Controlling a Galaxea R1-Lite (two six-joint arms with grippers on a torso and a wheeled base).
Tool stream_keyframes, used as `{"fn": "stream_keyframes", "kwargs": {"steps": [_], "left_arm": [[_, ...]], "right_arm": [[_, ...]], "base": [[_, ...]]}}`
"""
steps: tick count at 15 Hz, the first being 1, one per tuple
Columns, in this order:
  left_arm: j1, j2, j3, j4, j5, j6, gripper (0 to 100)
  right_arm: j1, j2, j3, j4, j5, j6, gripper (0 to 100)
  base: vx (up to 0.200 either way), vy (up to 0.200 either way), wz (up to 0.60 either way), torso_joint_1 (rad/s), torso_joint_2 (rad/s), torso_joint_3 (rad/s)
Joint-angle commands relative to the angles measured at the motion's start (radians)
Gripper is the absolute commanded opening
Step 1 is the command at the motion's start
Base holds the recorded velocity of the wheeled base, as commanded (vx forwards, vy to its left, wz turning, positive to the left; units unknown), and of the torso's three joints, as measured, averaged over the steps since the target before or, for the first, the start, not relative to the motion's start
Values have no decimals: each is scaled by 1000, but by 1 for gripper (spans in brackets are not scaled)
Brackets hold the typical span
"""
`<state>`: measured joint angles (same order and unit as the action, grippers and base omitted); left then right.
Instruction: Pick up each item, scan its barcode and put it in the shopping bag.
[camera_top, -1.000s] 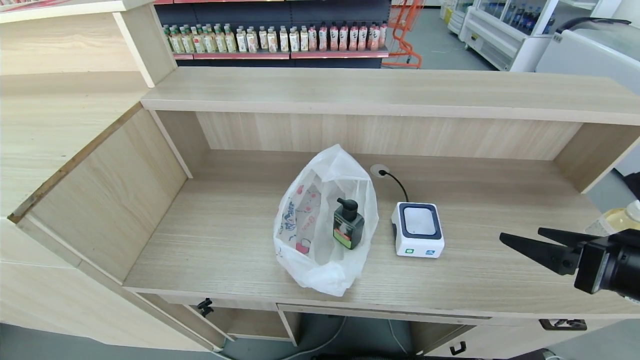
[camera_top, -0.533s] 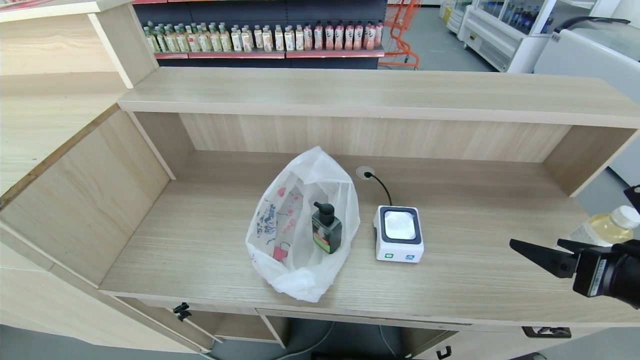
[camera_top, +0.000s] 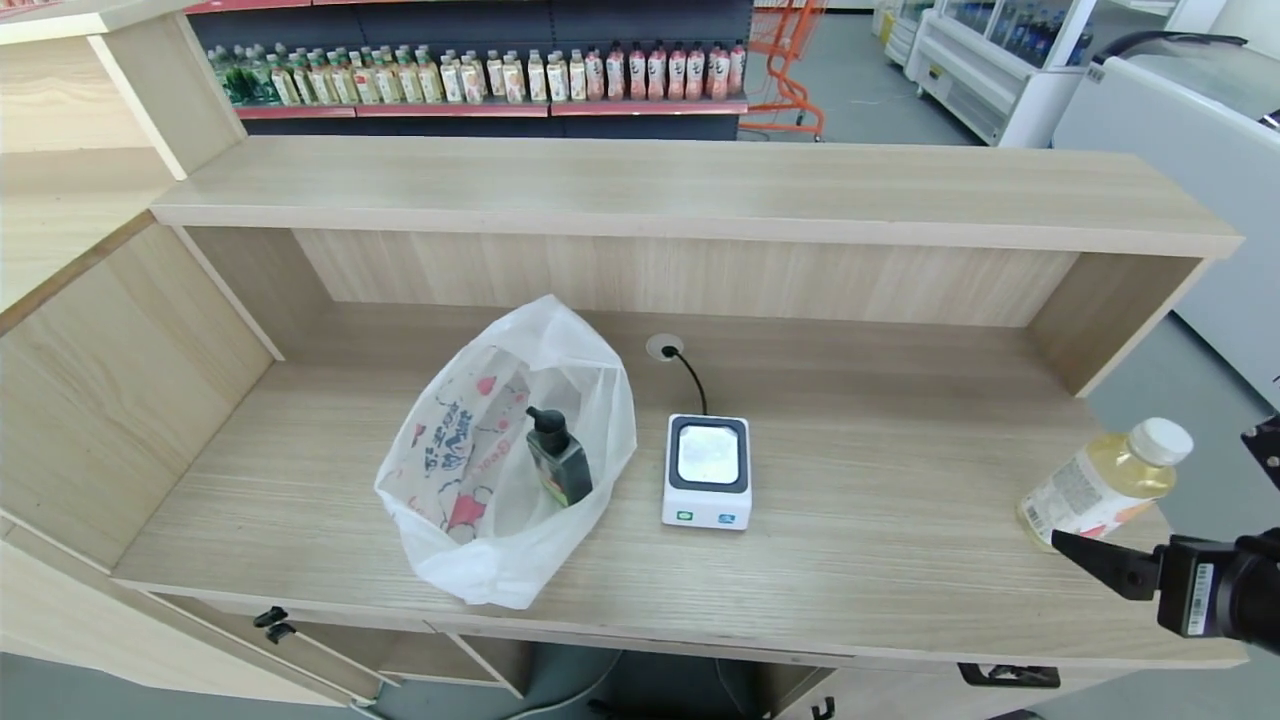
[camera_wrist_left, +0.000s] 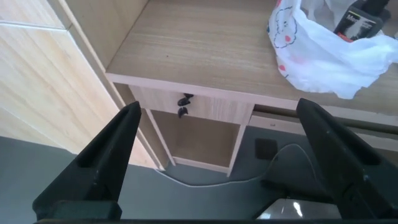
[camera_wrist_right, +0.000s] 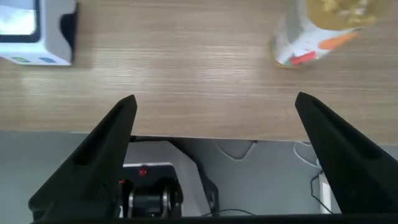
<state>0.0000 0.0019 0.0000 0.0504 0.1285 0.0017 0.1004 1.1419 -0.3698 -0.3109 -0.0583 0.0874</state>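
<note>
Spread wide, holding nothing: black left gripper (camera_wrist_left: 217, 106), right gripper (camera_wrist_right: 214, 102). Right of boxy white plastic scanner (camera_top: 706, 470): smooth clear yellow-filled bottle (camera_top: 1105, 485).

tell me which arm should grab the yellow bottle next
Right: the right gripper, open, sits just before the bottle at the counter's right end. The left gripper hangs off the counter's front, near the shopping bag.
</note>
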Motion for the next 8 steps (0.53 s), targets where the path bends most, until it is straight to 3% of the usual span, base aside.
{"fn": "stream_keyframes", "kwargs": {"steps": [1, 7, 8], "left_arm": [[0, 0, 0, 0, 0, 0, 100], [0, 0, 0, 0, 2, 3, 100], [0, 0, 0, 0, 0, 1, 100]], "right_arm": [[1, -25, 15, 38, -28, -3, 100], [-68, -25, 32, 76, -87, -86, 100], [-70, -19, 29, 75, -83, -95, 100]], "base": [[0, -200, 0, 7, 7, 2], [0, -200, 0, 1, 4, 3], [0, 0, 0, 0, 0, 0]]}}
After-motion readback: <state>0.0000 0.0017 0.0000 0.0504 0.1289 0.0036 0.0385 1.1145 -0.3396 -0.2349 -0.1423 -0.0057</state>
